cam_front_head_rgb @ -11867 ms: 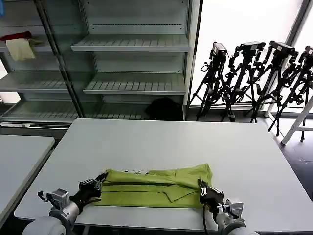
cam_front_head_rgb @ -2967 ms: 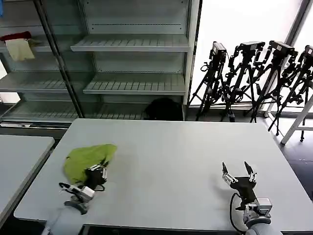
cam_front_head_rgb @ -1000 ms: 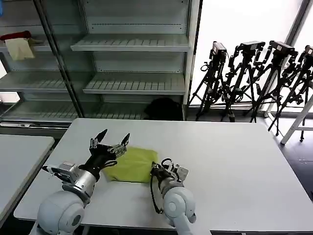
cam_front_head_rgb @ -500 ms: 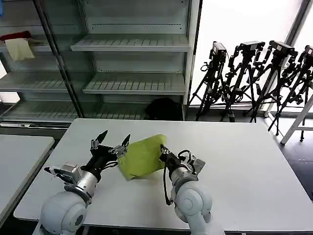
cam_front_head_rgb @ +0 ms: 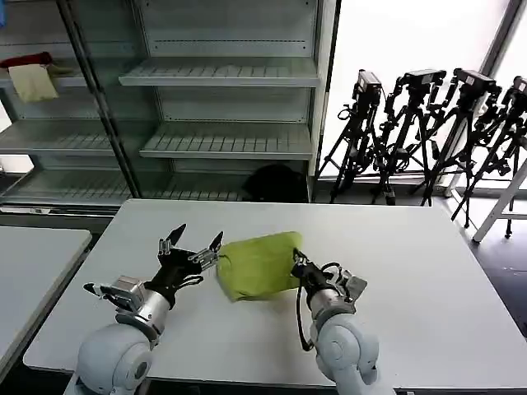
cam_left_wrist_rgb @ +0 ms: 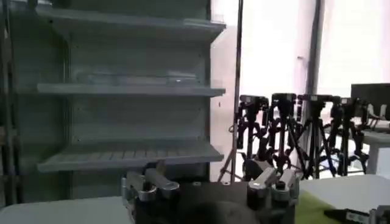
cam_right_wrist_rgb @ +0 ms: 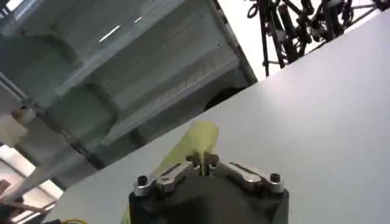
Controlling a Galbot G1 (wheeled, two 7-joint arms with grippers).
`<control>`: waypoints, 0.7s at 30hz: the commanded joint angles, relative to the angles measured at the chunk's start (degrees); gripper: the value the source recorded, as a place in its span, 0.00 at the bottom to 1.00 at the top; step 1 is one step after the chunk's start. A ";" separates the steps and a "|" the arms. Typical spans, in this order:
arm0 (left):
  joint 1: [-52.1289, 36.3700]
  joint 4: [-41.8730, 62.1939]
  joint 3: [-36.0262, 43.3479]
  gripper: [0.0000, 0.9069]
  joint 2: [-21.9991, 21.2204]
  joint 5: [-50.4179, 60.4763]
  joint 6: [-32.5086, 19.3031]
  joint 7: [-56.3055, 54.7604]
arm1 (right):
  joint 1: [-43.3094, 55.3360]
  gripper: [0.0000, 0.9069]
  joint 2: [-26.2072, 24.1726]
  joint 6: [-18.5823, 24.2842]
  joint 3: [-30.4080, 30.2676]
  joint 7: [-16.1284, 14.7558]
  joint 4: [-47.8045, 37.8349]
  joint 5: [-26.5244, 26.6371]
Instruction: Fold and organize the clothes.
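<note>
T-shirt [cam_front_head_rgb: 258,265] bunched into a folded bundle mid-worktop [cam_front_head_rgb: 412,263], long axis running left to right, slightly raised at the right end. Right gripper [cam_front_head_rgb: 298,265] pinching its right edge. Left gripper [cam_front_head_rgb: 192,244] spread wide just beside its left edge.

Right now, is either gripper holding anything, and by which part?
The right gripper is shut on the folded green T-shirt, pinching its right-hand edge. The left gripper is open beside the shirt, holding nothing.
</note>
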 commanded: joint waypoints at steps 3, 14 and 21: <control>0.29 0.69 -0.19 1.00 0.01 0.47 -0.43 0.21 | -0.63 1.00 -5.18 0.03 2.55 -3.68 -2.31 -6.66; 3.60 3.07 -0.85 1.00 -2.42 1.55 -0.98 -2.09 | -2.08 1.00 -7.46 0.12 3.38 -14.35 -0.71 -25.96; 7.46 4.99 0.14 1.00 -3.89 2.94 -2.92 -1.36 | -2.32 1.00 -8.24 3.12 8.08 -29.90 0.04 -50.57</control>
